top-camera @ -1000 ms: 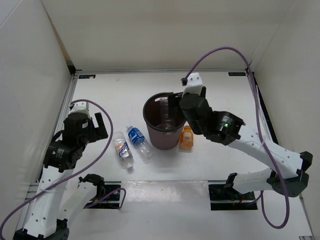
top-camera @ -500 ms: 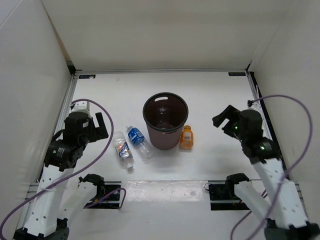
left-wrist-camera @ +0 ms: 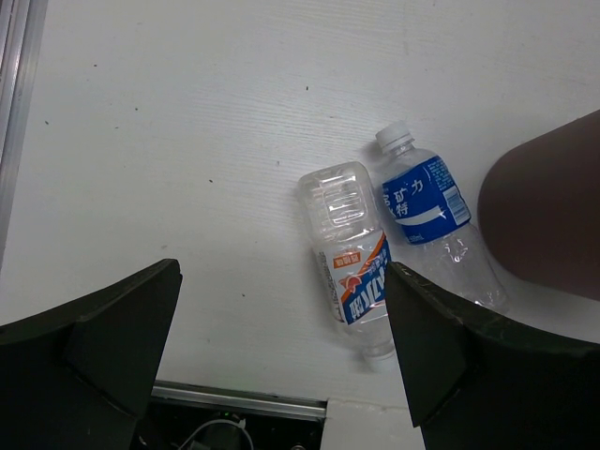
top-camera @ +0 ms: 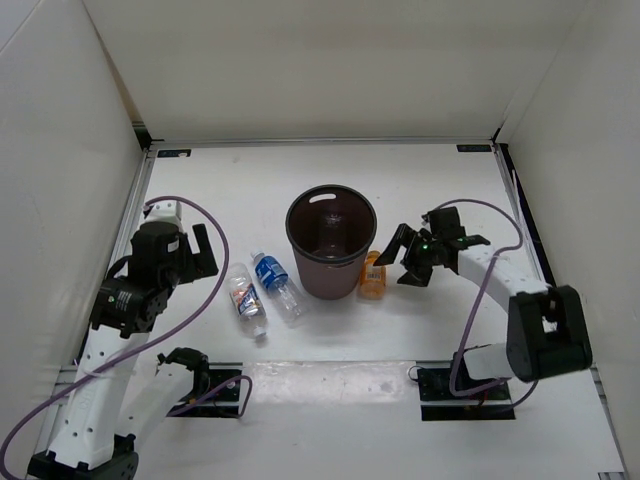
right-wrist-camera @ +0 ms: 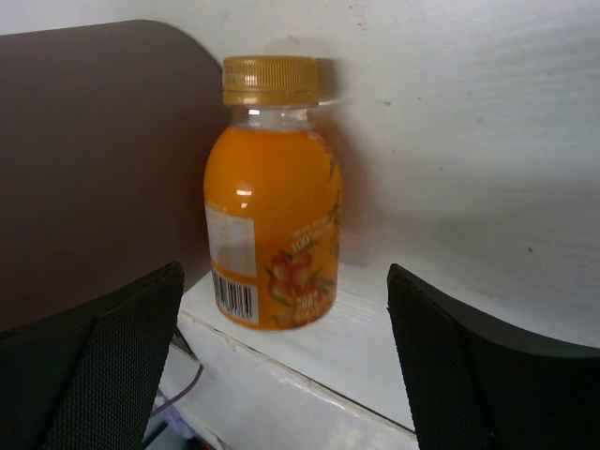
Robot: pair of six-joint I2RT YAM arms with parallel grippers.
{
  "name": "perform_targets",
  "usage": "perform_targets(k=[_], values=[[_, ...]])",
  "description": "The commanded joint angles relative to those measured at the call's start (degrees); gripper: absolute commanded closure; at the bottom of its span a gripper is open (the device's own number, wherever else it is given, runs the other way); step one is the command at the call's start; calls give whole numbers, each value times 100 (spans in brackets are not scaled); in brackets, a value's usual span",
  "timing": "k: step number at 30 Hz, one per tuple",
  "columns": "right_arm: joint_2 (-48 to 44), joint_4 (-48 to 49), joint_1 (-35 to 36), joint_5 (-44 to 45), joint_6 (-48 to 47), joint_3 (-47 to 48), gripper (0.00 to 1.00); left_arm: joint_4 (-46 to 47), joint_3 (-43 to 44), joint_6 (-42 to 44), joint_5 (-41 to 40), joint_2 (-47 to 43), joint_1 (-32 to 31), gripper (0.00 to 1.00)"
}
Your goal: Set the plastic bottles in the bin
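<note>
The dark maroon bin (top-camera: 330,280) stands upright mid-table, with a faint clear bottle shape (top-camera: 334,234) inside it. A short orange bottle (top-camera: 372,275) lies on its side against the bin's right side. Left of the bin lie a blue-label bottle (top-camera: 274,283) and a white-red-label bottle (top-camera: 246,298). My right gripper (top-camera: 401,258) is open, low, just right of the orange bottle (right-wrist-camera: 272,206), which shows ahead of the open gripper (right-wrist-camera: 285,281) beside the bin wall (right-wrist-camera: 94,159). My left gripper (top-camera: 203,252) hangs open above the two bottles left of the bin.
White walls enclose the table on the left, back and right. A metal rail (left-wrist-camera: 234,398) runs along the near edge. The right arm's purple cable (top-camera: 480,290) loops over the table right of the orange bottle.
The right arm has left its place over the bin, swung out to the right, then come down low beside the orange bottle. The left arm has barely moved.
</note>
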Motion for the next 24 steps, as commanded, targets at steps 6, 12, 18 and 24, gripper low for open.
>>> perform_targets(k=[6,12,18,24], values=[[1260,677,369,-373,260,513,10,33,78,66,135,92,2,0],[1796,748,580,-364,400,733,10,41,78,84,205,153,-7,0],[2113,1240,439,-820,558,523,24,50,78,75,223,153,-16,0],[2254,1653,246,-1084,646,171,36,68,69,101,241,171,2,0]])
